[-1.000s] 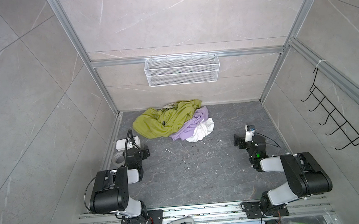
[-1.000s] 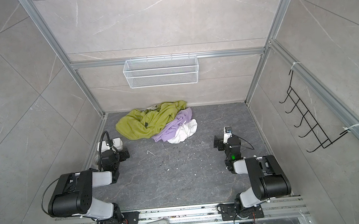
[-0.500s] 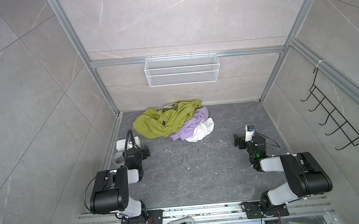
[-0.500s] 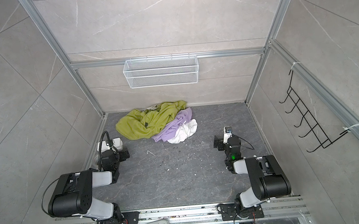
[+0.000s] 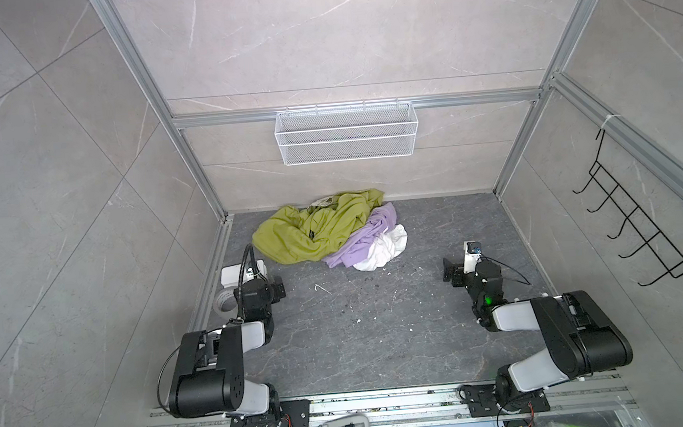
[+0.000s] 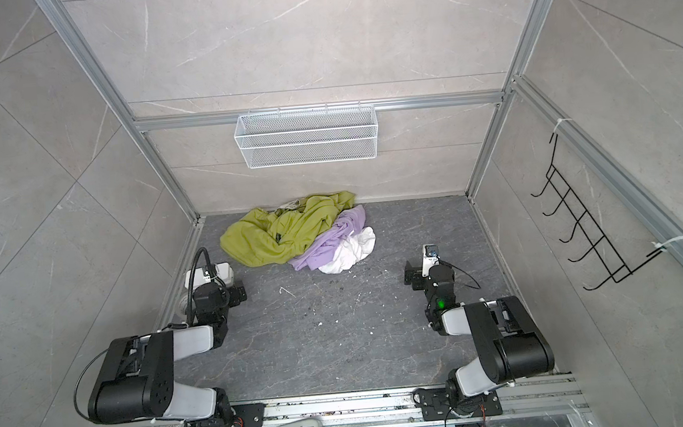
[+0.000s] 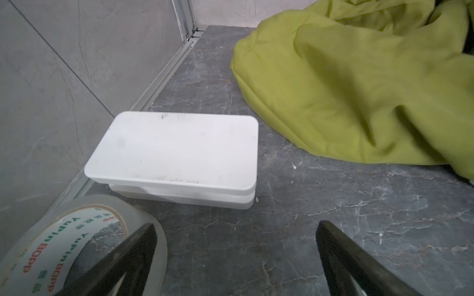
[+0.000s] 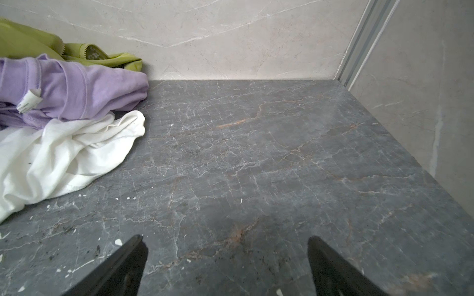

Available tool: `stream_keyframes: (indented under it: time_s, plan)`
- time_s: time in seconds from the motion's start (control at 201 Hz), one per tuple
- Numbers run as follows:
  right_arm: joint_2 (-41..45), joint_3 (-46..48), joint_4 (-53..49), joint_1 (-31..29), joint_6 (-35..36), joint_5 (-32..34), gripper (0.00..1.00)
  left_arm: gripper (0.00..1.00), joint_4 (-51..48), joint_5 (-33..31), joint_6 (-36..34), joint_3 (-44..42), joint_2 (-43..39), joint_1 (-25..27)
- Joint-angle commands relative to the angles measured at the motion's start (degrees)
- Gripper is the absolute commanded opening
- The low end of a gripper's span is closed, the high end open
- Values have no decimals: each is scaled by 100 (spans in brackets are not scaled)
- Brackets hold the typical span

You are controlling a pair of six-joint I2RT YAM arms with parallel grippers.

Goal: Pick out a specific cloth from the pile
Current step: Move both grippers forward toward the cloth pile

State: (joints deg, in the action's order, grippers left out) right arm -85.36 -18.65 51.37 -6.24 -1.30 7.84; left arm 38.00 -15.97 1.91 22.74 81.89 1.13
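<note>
The cloth [image 5: 369, 237], lilac and crumpled, lies in the pile [image 5: 324, 232] just below the centre of the frame in both top views, close to the back wall. The olive-green garment [image 5: 300, 236] presses against its left side and the white garment [image 5: 384, 250] is bunched at its lower right edge. It looks light, limp and thin, a jersey that will drape and stretch rather than hold a shape. A pinch on one fold should lift it, though it will likely drag its neighbours where they overlap. How far it runs under the green one is hidden. The best hold, I judge, is its rounded upper right end, which stands free of both other garments and shows in the right wrist view near a small white care tag [image 8: 28, 101]. The right gripper [image 8: 225, 239] sits to the lower right of the cloth in the top views, well apart from it across bare floor [image 5: 382, 324], jaws spread wide with nothing between them. The left gripper [image 7: 234, 228], lower left of the pile, is likewise spread and empty. It faces a white box [image 7: 177, 153] and green fabric, with no lilac in its wrist view.
</note>
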Motion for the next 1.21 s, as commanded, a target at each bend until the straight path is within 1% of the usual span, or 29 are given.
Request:
stream_keyframes:
  time_s: [0.0, 0.03, 0.05, 0.139, 0.184, 0.224, 0.229, 0.244, 0.249, 0.264, 0.269, 0.314, 0.368, 0.453, 0.493, 0.533, 0.588, 0.617, 0.697, 0.782, 0.936, 1.076, 1.16, 1.2]
  plan:
    - [683, -554, -1276, -60, 60, 486, 100, 100, -937, -591, -254, 600, -519, 357]
    - [854, -779, -1792, -67, 80, 457, 100, 100, -1275, -660, -209, 769, -613, 431]
    - [952, -867, -1944, -72, 64, 448, 100, 100, -1492, -701, -153, 884, -663, 482]
    - [1362, -904, -2022, -95, -293, 295, 100, 100, -2115, -671, 242, 1271, -829, 665]
    - [1523, -1101, -2377, -119, -612, 297, 100, 100, -2459, -315, 583, 1485, -922, 678]
    - [1628, -1479, -3130, -139, -957, 200, 100, 100, -2753, 120, 779, 1723, -978, 683]
    - [1628, -1547, -3357, -144, -1011, 170, 100, 100, -2780, 164, 790, 1755, -980, 685]
    - [1641, -1703, -3532, -145, -1141, 93, 100, 100, -2875, 311, 849, 1841, -977, 695]
    - [1641, -1773, -3747, -143, -1191, 54, 100, 100, -2907, 352, 874, 1879, -979, 700]
    - [1629, -1923, -3904, -151, -1303, -27, 100, 100, -3015, 463, 942, 1968, -975, 709]
    - [1629, -1989, -4095, -150, -1351, -67, 100, 100, -3047, 494, 964, 2009, -969, 715]
    - [1503, -2441, -4628, -160, -1682, -399, 100, 100, -3344, 700, 1188, 2287, -926, 782]
    - [1302, -2838, -5015, -253, -1928, -746, 100, 98, -3551, 850, 1323, 2559, -822, 921]
    - [1022, -3242, -5151, -502, -2122, -1046, 100, 96, -3741, 940, 1381, 2898, -639, 1218]
    - [870, -3446, -5242, -620, -2158, -1101, 100, 93, -3793, 1032, 1366, 3029, -535, 1343]
    - [713, -3657, -5353, -709, -2196, -1227, 100, 91, -3881, 1187, 1353, 3178, -425, 1438]
    - [487, -3947, -5456, -791, -2261, -1460, 100, 89, -3955, 1569, 1303, 3349, -252, 1541]
    - [364, -4099, -5517, -807, -2298, -1603, 99, 89, -4007, 1719, 1263, 3448, -155, 1598]
    - [0, -4518, -5693, -880, -2331, -1986, 100, 89, -4196, 1838, 1208, 3708, 91, 1750]
    - [-335, -4858, -5840, -956, -2297, -2231, 100, 88, -4354, 1966, 1162, 3959, 288, 1852]
    - [-837, -5251, -5848, -1029, -2287, -2385, 100, 88, -4389, 2269, 1284, 4221, 631, 2072]
    - [-1266, -5640, -5938, -1078, -2267, -2431, 100, 87, -4483, 2498, 1339, 4530, 1153, 2346]
    - [-1440, -5765, -5912, -1110, -2235, -2464, 100, 86, -4576, 2731, 979, 4703, 1496, 2474]
    - [-1501, -5782, -5841, -1128, -2234, -2463, 100, 83, -4693, 2757, 702, 4790, 1648, 2518]
